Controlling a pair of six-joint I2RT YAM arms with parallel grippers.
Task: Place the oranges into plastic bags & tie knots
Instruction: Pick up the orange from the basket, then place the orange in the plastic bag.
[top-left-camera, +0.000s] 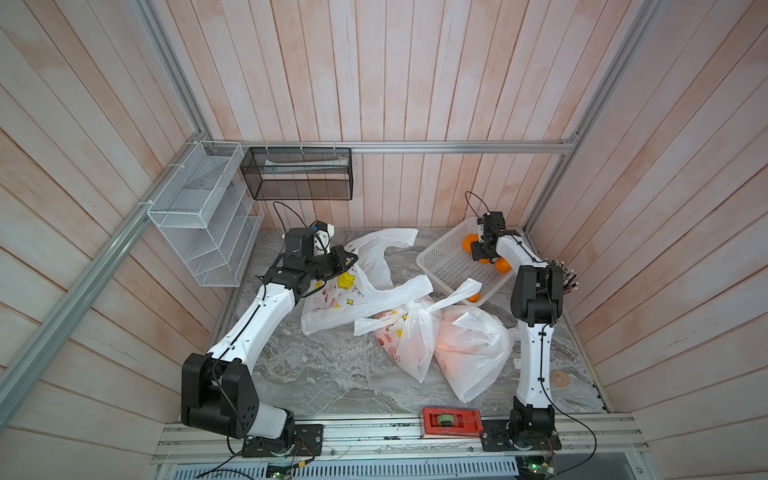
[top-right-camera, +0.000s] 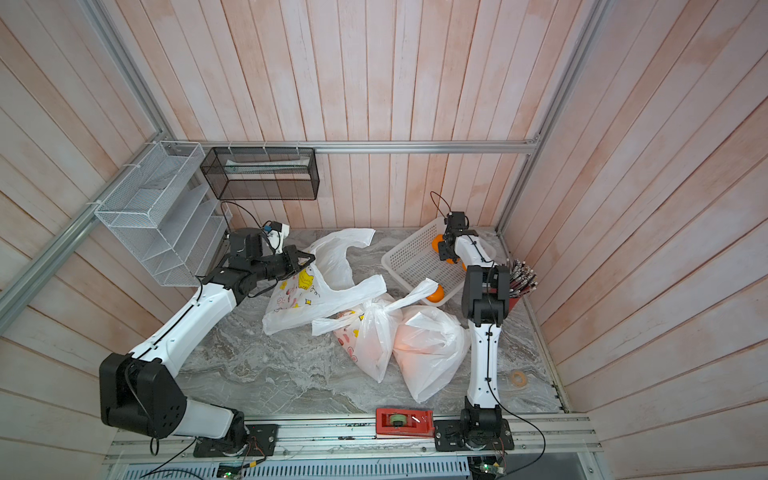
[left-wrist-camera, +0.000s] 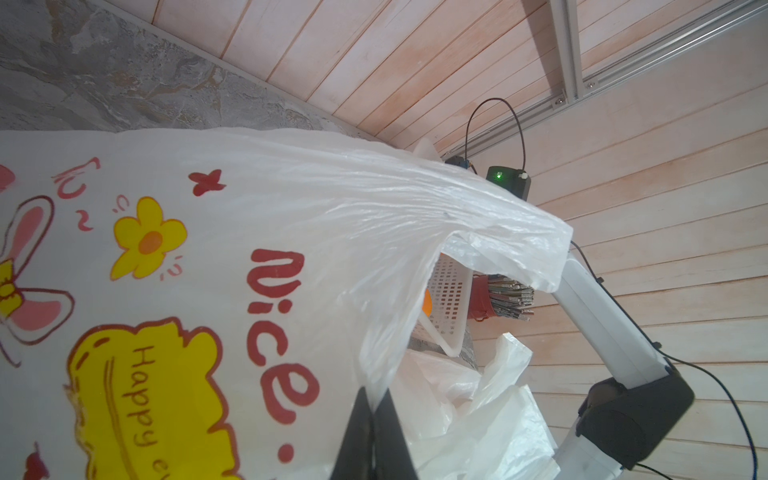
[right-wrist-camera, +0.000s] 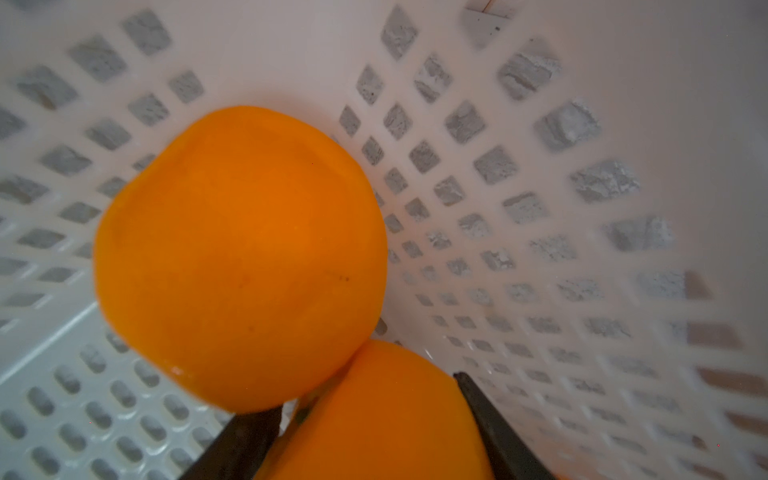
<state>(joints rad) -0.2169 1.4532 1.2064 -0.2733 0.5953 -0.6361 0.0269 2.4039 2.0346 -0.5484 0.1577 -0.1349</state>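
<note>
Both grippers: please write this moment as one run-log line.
left gripper: shut on printed bag rim | right gripper: jaws astride an orange in white basket, grip unclear

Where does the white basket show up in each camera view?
Both top views: white basket at the table's far right corner.
Left wrist: beyond the printed bag's rim.
Right wrist: fills the picture.
Shared landmark: oranges inside it.

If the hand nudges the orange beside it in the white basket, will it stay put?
Probably not: that orange looks round and smooth, so it would likely roll. It leans on a second orange inside the right hand, so lifting that one may shift it.
</note>
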